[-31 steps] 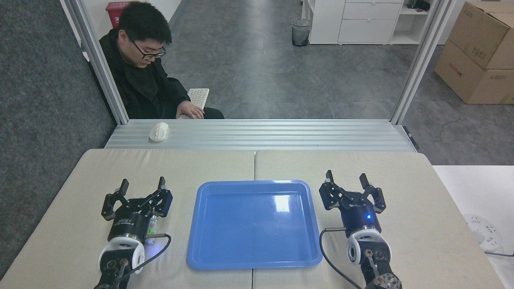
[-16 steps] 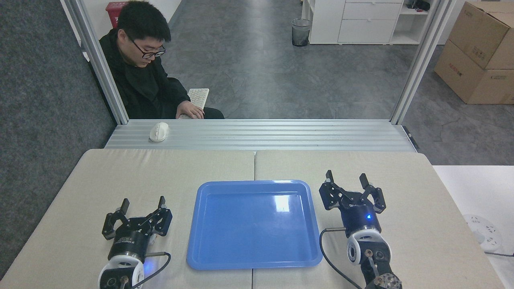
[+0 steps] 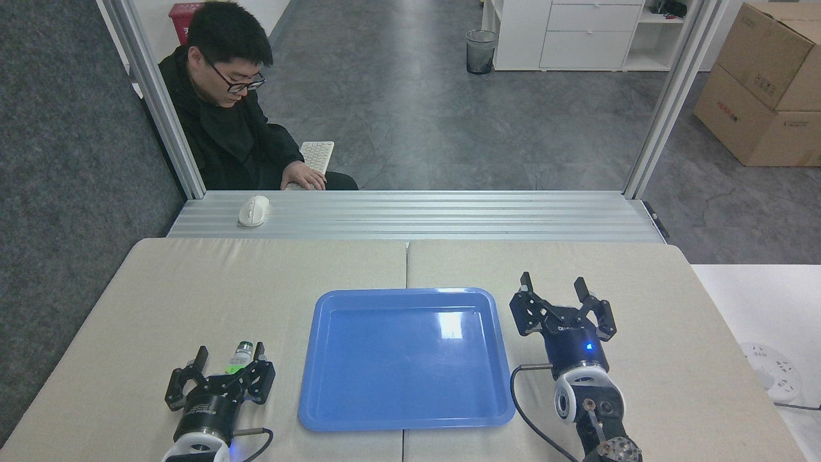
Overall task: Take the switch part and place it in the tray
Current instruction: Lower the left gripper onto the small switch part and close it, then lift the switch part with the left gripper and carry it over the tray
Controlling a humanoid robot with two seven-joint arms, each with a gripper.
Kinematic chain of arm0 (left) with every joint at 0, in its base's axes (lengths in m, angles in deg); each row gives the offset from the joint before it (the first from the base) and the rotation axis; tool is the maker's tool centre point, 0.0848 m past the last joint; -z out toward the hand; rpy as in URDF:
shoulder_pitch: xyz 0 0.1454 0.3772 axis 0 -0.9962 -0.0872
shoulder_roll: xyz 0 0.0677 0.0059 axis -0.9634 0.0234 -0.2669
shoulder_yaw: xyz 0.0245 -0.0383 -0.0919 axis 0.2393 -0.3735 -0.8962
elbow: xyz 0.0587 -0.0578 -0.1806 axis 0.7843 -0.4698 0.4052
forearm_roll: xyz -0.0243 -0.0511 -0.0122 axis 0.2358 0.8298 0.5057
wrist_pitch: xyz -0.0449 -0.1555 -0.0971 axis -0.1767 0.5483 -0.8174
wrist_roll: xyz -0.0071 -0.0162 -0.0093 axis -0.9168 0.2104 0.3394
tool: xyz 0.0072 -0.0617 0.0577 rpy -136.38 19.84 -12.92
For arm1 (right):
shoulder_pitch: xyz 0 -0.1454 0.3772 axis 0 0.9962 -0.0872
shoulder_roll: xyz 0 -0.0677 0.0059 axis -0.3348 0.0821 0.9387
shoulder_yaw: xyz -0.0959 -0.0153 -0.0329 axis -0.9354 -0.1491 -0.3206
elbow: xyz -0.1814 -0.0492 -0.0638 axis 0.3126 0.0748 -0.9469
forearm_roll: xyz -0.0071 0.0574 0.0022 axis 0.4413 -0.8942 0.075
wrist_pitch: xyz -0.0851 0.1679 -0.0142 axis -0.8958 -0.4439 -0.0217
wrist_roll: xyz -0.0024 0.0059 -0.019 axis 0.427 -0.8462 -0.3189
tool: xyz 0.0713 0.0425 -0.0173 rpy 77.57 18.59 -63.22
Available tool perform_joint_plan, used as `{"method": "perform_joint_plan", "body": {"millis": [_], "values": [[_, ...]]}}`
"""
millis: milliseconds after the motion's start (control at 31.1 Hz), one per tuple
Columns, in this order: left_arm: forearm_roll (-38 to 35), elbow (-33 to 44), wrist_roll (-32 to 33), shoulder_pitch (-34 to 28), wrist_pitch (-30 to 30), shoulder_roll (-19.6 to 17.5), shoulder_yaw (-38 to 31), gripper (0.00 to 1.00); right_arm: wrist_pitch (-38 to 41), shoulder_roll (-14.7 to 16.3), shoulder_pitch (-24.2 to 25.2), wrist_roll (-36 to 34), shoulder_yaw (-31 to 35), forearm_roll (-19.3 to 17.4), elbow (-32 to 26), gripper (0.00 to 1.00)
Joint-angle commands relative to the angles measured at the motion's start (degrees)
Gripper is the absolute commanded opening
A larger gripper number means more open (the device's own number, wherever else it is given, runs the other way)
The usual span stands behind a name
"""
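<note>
On the beige padded counter (image 3: 128,308), the left tool (image 3: 229,357) is seen spread wide and empty. The switch part (image 3: 238,357), whitish-clear with a green block and a silvery neck, apparently lies just beside its inner finger. The glossy blue tray (image 3: 405,420), rounded at the corners, follows. The right tool (image 3: 553,285) is held open.

Grey floor (image 3: 410,115) — white drawers (image 3: 590,32), cardboard boxes (image 3: 763,83)
</note>
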Motion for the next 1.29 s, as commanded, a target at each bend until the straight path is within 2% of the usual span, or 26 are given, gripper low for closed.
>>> {"method": "perform_joint_plan", "body": {"millis": [0,289,386,482,610,707,739,1028,1253], "values": [[-0.2,-3.0,-0.1,-1.2,0.0,0.1,1.5,1.0,0.0,0.1,0.0,0.0,1.8,0.0,0.1,1.0],[-0.3,-3.3,-0.1,-1.3,0.0,0.0,2.2,0.99,0.0,0.1,0.0,0.0,1.8,0.0,0.1,1.0],[-0.6,-3.3,-0.5,-1.4,0.0,-0.2,2.6,0.95,0.0,0.1,0.0,0.0,1.8,0.0,0.1,1.0],[-2.0,-3.7,-1.2,-1.5,0.1,-0.2,3.6,0.74,0.0,0.1,0.0,0.0,1.8,-0.1,0.1,1.0],[-4.2,-4.6,-2.7,-1.5,0.1,-0.3,3.7,0.41,0.0,0.1,0.0,0.0,1.8,-0.1,0.1,1.0],[-6.3,-4.7,-3.7,-1.5,0.1,-0.4,3.7,0.14,0.0,0.1,0.0,0.0,1.8,-0.1,0.1,1.0],[-6.6,-4.7,-3.7,-1.5,0.1,-0.4,3.7,0.02,0.0,0.1,0.0,0.0,1.8,-0.1,0.1,1.0],[-6.3,-3.4,-3.8,-0.9,0.3,-0.9,3.4,0.0,0.0,0.1,0.0,0.0,1.8,-0.1,0.1,1.0],[-5.5,7.9,-3.6,-0.2,-1.8,-1.3,3.1,0.0,0.0,0.1,0.0,0.0,1.8,-0.2,0.1,1.0]]}}
